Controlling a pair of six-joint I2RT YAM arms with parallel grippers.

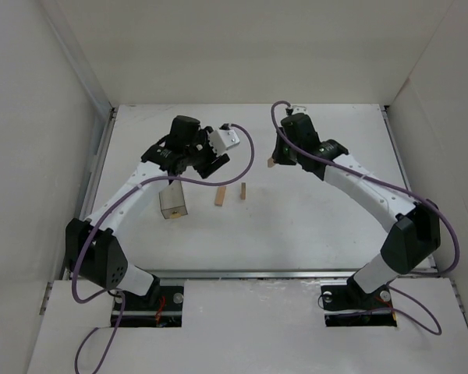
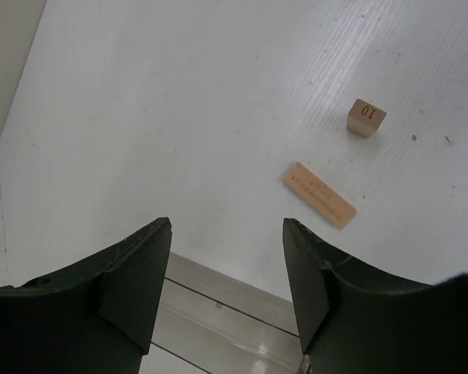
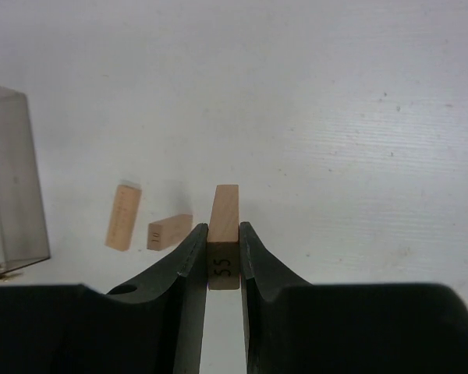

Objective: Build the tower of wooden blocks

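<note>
Three light-tan wood blocks are apart, with no tower standing. One lies flat (image 1: 219,196), also in the left wrist view (image 2: 319,194) and the right wrist view (image 3: 123,216). One marked "10" (image 1: 243,192) stands on end just right of it (image 2: 366,118) (image 3: 170,231). My right gripper (image 1: 274,161) (image 3: 224,230) is shut on the third block, marked "55" (image 3: 225,214), right of and behind the other two. My left gripper (image 1: 215,162) (image 2: 228,226) is open and empty, left of and behind the two loose blocks.
A clear plastic box (image 1: 171,202) (image 3: 12,179) stands left of the flat block, and its edge (image 2: 218,292) shows under my left jaws. White walls enclose the table on the left, back and right.
</note>
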